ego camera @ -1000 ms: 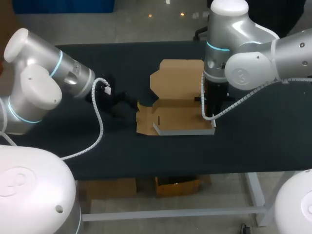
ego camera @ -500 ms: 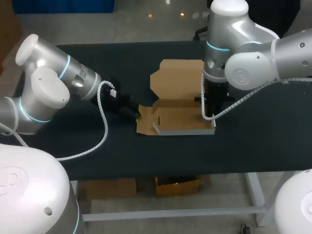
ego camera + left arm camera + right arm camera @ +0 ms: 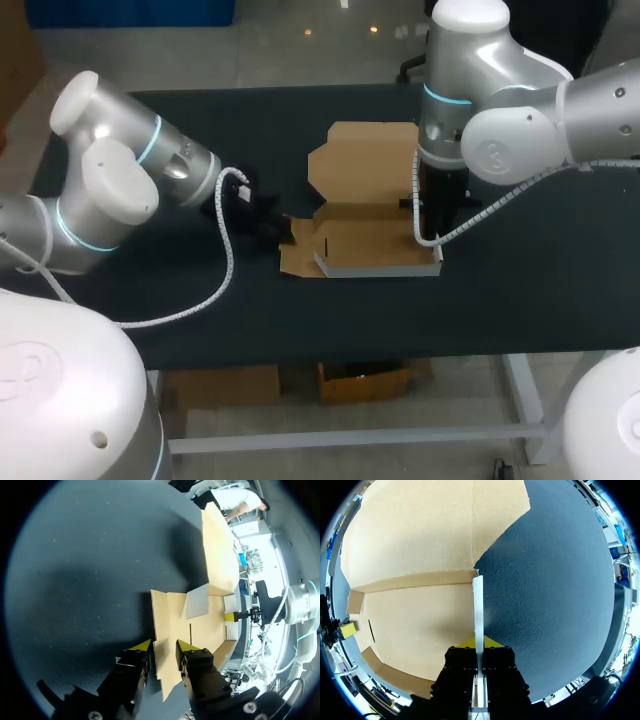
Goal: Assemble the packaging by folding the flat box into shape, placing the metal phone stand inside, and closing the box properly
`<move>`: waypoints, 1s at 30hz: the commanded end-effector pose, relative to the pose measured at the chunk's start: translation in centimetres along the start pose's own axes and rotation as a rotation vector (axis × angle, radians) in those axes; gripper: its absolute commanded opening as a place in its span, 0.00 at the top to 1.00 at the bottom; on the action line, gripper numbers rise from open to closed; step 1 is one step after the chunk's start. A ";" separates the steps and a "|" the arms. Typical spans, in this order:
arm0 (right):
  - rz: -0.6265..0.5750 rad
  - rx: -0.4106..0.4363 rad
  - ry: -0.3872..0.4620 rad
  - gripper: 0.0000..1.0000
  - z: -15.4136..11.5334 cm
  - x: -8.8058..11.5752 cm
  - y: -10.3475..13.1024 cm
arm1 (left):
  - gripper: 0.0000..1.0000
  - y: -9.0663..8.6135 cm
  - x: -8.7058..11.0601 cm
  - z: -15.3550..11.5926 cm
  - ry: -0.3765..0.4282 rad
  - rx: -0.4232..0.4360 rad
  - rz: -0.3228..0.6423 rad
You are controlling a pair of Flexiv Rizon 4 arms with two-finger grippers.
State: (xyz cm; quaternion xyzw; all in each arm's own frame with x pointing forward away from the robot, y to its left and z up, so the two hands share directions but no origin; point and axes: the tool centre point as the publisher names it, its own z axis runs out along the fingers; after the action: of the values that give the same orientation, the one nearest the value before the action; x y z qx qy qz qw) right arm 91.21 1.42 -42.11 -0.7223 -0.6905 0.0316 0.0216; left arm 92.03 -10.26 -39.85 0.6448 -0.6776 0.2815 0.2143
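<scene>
left gripper (image 3: 164,646) open over box (image 3: 172,615) flap | right gripper (image 3: 479,642) apparently clamping box wall

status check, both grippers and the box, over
Right gripper shut on upright side wall of cardboard box. Left gripper open at its left flap. Lid open flat, phone stand not seen.

Overhead plus wrist close-ups of box (image 3: 365,180)

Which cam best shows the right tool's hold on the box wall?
Right wrist view: the box wall runs edge-on between the right tool's yellow tips, both touching it. Head view: the right arm hides the contact. Left wrist view: the tool is small and far off, with one yellow tip showing.
</scene>
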 end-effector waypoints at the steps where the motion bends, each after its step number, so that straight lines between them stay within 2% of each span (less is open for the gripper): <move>1: 0.001 0.000 -0.001 1.00 0.1 0.0 -0.1 | 0.75 0.1 0.4 0.1 -0.017 0.008 -0.016; 2: 0.001 0.000 -0.001 1.00 0.1 0.0 -0.1 | 0.78 0.1 0.5 0.2 -0.020 0.010 -0.023; 5: 0.001 0.000 -0.001 1.00 0.1 0.0 -0.1 | 0.99 0.2 0.7 0.3 -0.029 0.015 -0.027; 6: 0.001 0.000 -0.001 1.00 0.1 0.0 -0.1 | 1.00 0.2 0.8 0.3 -0.032 0.018 -0.025; 12: 0.001 0.000 -0.001 1.00 0.1 0.0 -0.1 | 1.00 0.0 2.0 0.1 -0.098 0.039 -0.024; 26: 0.001 0.000 -0.001 1.00 0.1 0.0 -0.1 | 1.00 -0.2 5.8 0.5 -0.437 0.095 -0.008; 30: 0.001 0.000 -0.001 1.00 0.1 0.0 -0.1 | 1.00 -0.2 6.5 0.6 -0.483 0.100 -0.004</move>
State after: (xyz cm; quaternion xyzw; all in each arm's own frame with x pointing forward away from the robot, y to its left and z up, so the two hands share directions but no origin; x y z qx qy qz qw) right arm 91.20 1.14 -42.07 -0.7226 -0.6902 0.0313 0.0212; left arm 91.88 -14.57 -35.94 0.6808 -0.6867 0.2356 0.0970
